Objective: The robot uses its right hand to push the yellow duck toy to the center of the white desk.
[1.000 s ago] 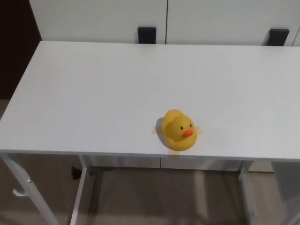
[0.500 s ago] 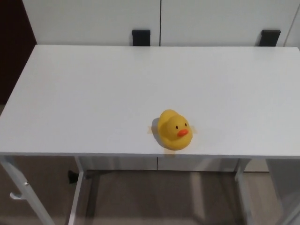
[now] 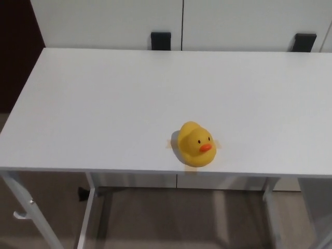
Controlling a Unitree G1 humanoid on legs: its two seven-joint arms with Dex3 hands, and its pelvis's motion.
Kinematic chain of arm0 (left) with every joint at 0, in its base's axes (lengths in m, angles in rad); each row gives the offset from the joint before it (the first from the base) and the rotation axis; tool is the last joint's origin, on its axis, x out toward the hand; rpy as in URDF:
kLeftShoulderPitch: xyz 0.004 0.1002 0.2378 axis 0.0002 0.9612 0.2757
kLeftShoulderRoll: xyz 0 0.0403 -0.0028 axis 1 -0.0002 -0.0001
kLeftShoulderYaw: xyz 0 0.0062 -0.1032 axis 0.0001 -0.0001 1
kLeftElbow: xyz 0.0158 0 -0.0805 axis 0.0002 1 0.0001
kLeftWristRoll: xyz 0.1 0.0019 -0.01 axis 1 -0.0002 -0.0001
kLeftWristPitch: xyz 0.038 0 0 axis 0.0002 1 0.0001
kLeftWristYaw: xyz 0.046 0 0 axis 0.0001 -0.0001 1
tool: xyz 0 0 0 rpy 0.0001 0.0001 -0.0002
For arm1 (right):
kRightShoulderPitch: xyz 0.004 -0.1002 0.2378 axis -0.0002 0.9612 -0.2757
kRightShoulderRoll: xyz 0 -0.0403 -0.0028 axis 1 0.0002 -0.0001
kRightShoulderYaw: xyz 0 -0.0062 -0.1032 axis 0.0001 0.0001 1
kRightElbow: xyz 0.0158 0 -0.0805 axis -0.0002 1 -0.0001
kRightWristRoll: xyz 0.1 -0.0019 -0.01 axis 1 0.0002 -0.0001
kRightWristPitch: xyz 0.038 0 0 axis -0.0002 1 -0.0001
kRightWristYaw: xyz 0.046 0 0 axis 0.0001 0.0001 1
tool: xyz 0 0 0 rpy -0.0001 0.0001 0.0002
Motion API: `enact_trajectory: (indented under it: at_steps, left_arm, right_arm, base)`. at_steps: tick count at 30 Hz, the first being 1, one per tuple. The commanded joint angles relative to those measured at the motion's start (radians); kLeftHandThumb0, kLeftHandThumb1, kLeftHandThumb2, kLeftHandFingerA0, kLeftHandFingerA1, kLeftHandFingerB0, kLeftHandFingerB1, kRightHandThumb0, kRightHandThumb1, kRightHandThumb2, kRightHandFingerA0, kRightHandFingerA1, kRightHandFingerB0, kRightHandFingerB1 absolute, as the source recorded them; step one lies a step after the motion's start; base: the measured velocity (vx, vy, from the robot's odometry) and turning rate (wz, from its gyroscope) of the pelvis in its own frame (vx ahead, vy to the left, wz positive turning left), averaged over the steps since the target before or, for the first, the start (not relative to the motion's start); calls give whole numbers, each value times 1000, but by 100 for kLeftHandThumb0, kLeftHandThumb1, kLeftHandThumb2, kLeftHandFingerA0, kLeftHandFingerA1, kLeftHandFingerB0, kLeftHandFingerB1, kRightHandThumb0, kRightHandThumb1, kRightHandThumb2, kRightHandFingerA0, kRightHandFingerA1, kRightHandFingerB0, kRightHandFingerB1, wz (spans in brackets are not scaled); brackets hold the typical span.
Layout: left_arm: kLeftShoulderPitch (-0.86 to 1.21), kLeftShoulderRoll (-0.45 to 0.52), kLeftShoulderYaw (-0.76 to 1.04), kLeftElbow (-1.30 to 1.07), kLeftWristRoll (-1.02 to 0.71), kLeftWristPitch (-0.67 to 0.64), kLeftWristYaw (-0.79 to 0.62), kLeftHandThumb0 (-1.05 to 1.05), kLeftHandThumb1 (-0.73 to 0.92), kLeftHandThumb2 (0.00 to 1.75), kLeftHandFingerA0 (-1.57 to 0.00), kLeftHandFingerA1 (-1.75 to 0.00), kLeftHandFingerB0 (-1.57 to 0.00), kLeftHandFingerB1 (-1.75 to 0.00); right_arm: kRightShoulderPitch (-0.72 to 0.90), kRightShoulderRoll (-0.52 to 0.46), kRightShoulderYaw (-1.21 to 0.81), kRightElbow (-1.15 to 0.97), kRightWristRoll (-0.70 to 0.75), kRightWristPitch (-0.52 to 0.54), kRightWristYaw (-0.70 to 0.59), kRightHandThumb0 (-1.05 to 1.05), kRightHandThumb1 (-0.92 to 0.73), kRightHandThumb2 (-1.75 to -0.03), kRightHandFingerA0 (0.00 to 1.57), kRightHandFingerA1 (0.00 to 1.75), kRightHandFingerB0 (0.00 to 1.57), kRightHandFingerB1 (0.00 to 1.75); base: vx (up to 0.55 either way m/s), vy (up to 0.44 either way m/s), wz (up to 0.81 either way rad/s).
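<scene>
Neither robot hand, left or right, shows in the head view, so whether their fingers are apart or together cannot be told here

The head view looks down on a white bench (image 3: 104,104) that fills most of the picture. The yellow duck toy (image 3: 196,143) sits upright on it, close to the near edge and a little to the picture's right of the middle, well apart from the far edge. Its orange beak (image 3: 206,147) points toward the camera and slightly to the right, with two small dark eyes above it. Pale tape marks (image 3: 170,143) peek out from under the duck on both sides and at the front, lying flat on the surface.

Behind the bench stand white cabinet panels (image 3: 104,21), with two black blocks (image 3: 161,40) set against them just past the far edge, one near the middle and one at the far right. Under the near edge the bench's white metal legs (image 3: 89,207) go down to a brownish floor (image 3: 155,218)
</scene>
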Motion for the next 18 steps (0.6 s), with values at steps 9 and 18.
enact_trajectory:
  at_steps: [9, 18]
  left_arm:
    - [-16, 15, -10, 3, 4, -24, 0, -13, 60, 85, -88, -92, -87, -100]
    - [-15, 17, -2, 6, -2, -29, 2, -15, 59, 81, -92, -96, -89, -100]
  right_arm:
    - [62, -111, 291, 7, -122, -99, 246, -1, -50, -92, 94, 49, 71, 48]
    - [53, -124, 336, 30, -116, -130, 213, -7, -53, -90, 91, 50, 67, 49]
  base:
    - [0, 0, 0]
    - [0, 0, 0]
